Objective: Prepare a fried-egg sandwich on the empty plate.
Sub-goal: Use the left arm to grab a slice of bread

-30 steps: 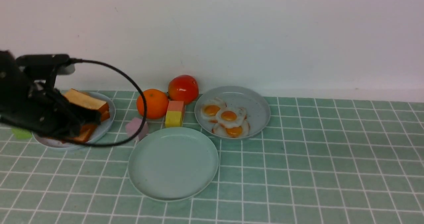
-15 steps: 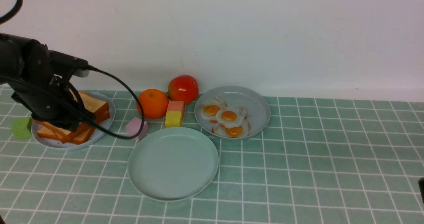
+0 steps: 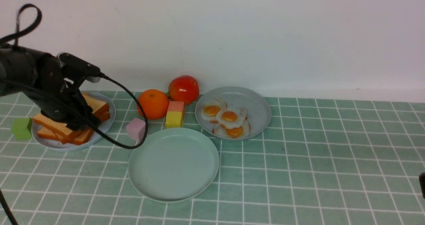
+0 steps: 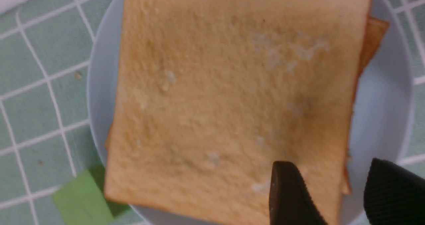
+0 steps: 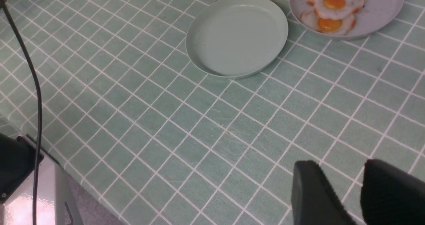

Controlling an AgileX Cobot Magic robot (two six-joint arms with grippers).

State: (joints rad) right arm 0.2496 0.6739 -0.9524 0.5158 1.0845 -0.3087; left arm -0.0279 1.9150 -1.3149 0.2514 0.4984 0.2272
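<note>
Progress: nothing placed yet. You have the mint plate (image 3: 173, 163) bare, front centre. Count, left to right:
- one green block (image 3: 21, 128)
- toast (image 3: 56, 125), three slices as far as I can tell, stacked on a light-blue plate (image 3: 109, 110)
- left gripper (image 4: 332, 167) above, jaws apart, straddling the edge of the top slice (image 4: 232, 85), gripping nothing
- one pink block (image 3: 136, 129)
- one orange (image 3: 153, 103)
- one pink-yellow block (image 3: 175, 114)
- one tomato (image 3: 183, 88)
- three fried eggs (image 3: 229, 116) on a speckled plate (image 3: 255, 108)
- right gripper (image 5: 343, 167) parted over bare tiles (image 5: 232, 135)

To do: bread, egg, bread.

so the black left arm (image 3: 33, 82) is reaching forward, tipped down, black left gripper (image 4: 328, 171) spread apart. black right gripper (image 5: 342, 171) hangs high, jaws parted, empty.
</note>
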